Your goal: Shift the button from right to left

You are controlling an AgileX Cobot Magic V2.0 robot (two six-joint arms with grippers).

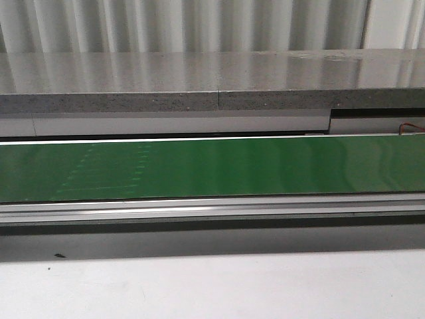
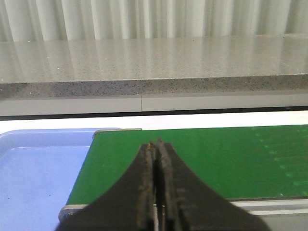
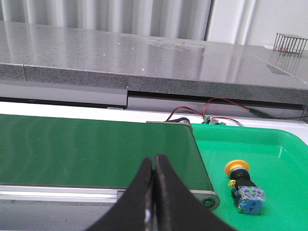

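Note:
The button, with a yellow cap, black collar and blue block, lies on its side in a green tray just past the right end of the green belt. My right gripper is shut and empty, over the belt's near edge, well short of the button. My left gripper is shut and empty over the belt's left end, next to a blue tray. Neither gripper nor the button shows in the front view.
The green conveyor belt runs across the front view with a metal rail along its near side. A grey stone counter stands behind it. Red wires lie behind the green tray.

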